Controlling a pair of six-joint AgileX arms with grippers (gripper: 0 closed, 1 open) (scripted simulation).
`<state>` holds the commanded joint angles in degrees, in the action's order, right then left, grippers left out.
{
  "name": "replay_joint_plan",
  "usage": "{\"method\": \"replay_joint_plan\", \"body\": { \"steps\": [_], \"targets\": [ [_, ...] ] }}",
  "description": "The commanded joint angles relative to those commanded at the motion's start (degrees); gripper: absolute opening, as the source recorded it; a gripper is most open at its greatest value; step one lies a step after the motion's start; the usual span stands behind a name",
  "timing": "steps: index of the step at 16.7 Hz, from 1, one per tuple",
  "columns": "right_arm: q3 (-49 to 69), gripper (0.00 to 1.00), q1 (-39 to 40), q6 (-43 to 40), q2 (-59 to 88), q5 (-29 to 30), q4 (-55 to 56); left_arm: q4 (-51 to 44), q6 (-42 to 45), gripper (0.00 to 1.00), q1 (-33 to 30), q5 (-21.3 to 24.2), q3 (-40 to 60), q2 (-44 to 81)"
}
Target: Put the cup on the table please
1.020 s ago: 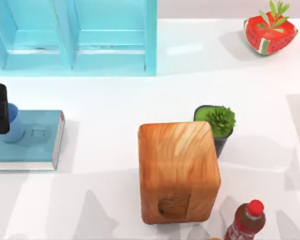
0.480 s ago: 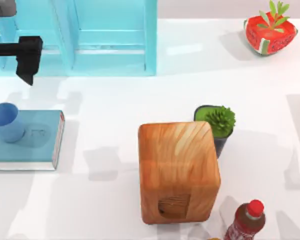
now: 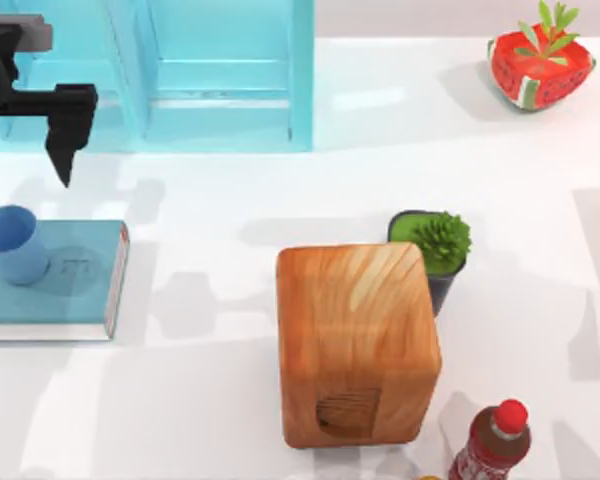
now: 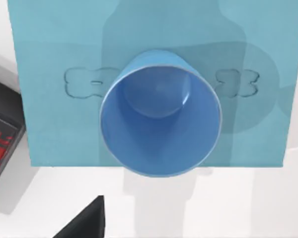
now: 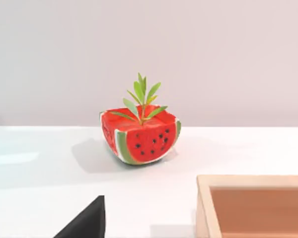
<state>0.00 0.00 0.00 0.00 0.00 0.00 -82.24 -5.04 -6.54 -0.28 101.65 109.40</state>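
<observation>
The small light-blue cup [image 3: 10, 245] stands upright near the middle of a teal book [image 3: 70, 285], which lies on the white table [image 3: 230, 200] at its left side. In the left wrist view I look straight down into the cup [image 4: 161, 111], with one dark finger [image 4: 84, 223] of my left gripper at the picture's edge. My left gripper [image 3: 40, 100] hangs open high above the table, in front of the shelf and apart from the cup, holding nothing. In the right wrist view, a finger [image 5: 84, 223] of my parked right gripper shows, with nothing held.
A translucent light-blue shelf unit [image 3: 180, 70] lines the back left. A tall wooden block [image 3: 355, 340] stands in the middle, with a potted green plant [image 3: 435, 250] just behind it. A red bottle [image 3: 495, 440] is at the front right and a watermelon planter [image 3: 540, 65] at the back right.
A second ago my left gripper was low beside the cup. It has since come away upward and now drifts slightly right. The cup stays on the book.
</observation>
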Motion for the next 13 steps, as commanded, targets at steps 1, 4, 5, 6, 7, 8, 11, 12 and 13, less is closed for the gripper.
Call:
{"method": "replay_joint_plan", "body": {
  "steps": [1,4,5,6,7,8,11,12,13],
  "targets": [
    [0.0,1.00,0.0,0.0,0.0,0.0,0.0,0.0,0.0,1.00,0.0,0.0,0.0,0.0],
    [0.0,1.00,0.0,0.0,0.0,0.0,0.0,1.1,0.1,1.00,0.2,0.0,-1.1,-0.1],
    [0.0,1.00,0.0,0.0,0.0,0.0,0.0,2.4,0.1,1.00,0.1,0.0,-2.5,0.1],
    [0.0,1.00,0.0,0.0,0.0,0.0,0.0,4.3,0.2,1.00,0.2,0.0,-4.3,0.2],
    [0.0,1.00,0.0,0.0,0.0,0.0,0.0,6.9,0.2,1.00,0.2,0.0,-6.6,0.4],
    [0.0,1.00,0.0,0.0,0.0,0.0,0.0,9.8,0.2,1.00,0.2,0.0,-9.1,0.6],
    [0.0,1.00,0.0,0.0,0.0,0.0,0.0,18.4,0.3,1.00,0.3,0.0,-16.5,1.5],
    [0.0,1.00,0.0,0.0,0.0,0.0,0.0,20.2,0.3,1.00,0.3,0.0,-18.3,1.7],
    [0.0,1.00,0.0,0.0,0.0,0.0,0.0,21.5,0.3,1.00,0.3,0.0,-19.5,1.9]
  ]
}}
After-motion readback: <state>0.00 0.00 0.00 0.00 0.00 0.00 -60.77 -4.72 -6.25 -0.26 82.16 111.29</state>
